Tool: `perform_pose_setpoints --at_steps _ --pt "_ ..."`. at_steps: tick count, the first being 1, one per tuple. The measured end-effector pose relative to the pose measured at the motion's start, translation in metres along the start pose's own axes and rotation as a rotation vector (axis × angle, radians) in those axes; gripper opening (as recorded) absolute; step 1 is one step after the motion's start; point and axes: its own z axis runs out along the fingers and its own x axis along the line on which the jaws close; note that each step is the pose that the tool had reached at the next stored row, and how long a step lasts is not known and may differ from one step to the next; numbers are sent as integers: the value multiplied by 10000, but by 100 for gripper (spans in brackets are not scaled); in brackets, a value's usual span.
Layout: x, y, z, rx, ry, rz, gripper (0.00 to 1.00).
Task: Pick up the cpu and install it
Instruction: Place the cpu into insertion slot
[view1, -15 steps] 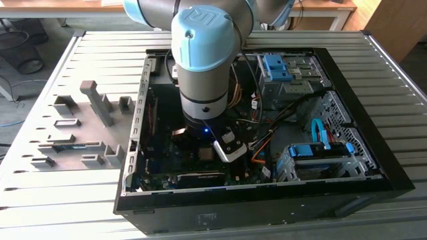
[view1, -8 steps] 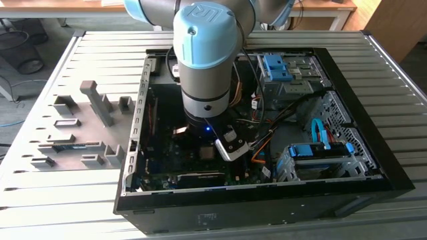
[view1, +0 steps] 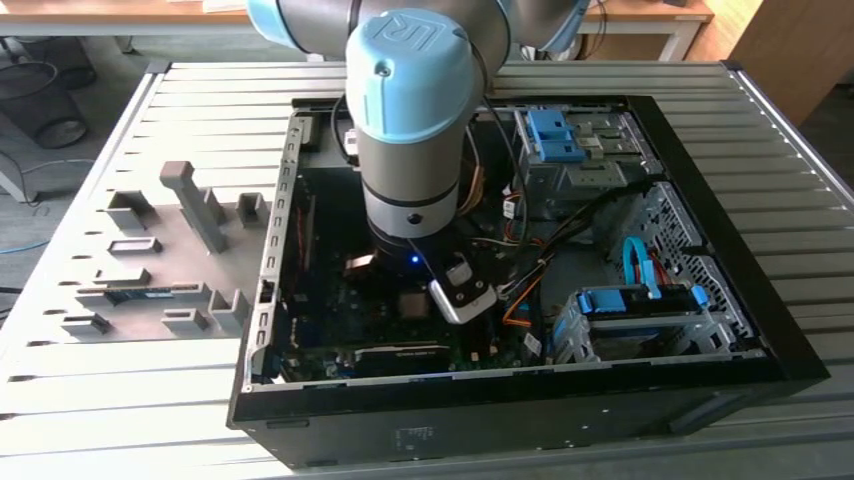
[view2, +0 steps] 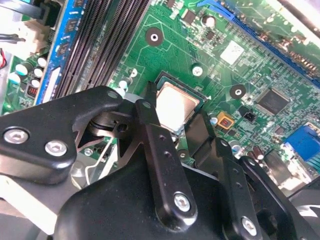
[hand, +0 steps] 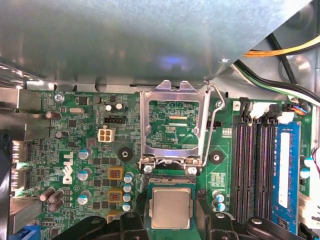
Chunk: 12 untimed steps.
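The cpu (hand: 171, 207), a small square chip with a silver-grey top, lies level in the open socket on the green motherboard (hand: 95, 150); in the second wrist view the cpu (view2: 175, 102) has the socket's dark rim around it. My gripper (view2: 175, 107) straddles it, one black finger (view2: 150, 107) on each side against its edges. The same gripper (hand: 171, 222) reaches in just below the hinge of the socket's metal retention frame (hand: 172, 90), which is swung up and open, its wire lever (hand: 212, 125) raised. In the exterior view my arm (view1: 414, 150) points straight down into the computer case (view1: 747, 300).
Black memory slots (hand: 250, 165) and a blue-edged memory stick (hand: 285, 170) run beside the socket. Cables (view1: 534, 270) and blue-tabbed drive cages (view1: 641, 310) fill the case's right side. A grey parts fixture (view1: 160, 260) lies on the slatted table at the exterior view's left.
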Motion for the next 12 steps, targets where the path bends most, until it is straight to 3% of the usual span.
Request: perform_pose_setpoints --at_steps 12 --pt "11 1 18 0 2 -125 47"
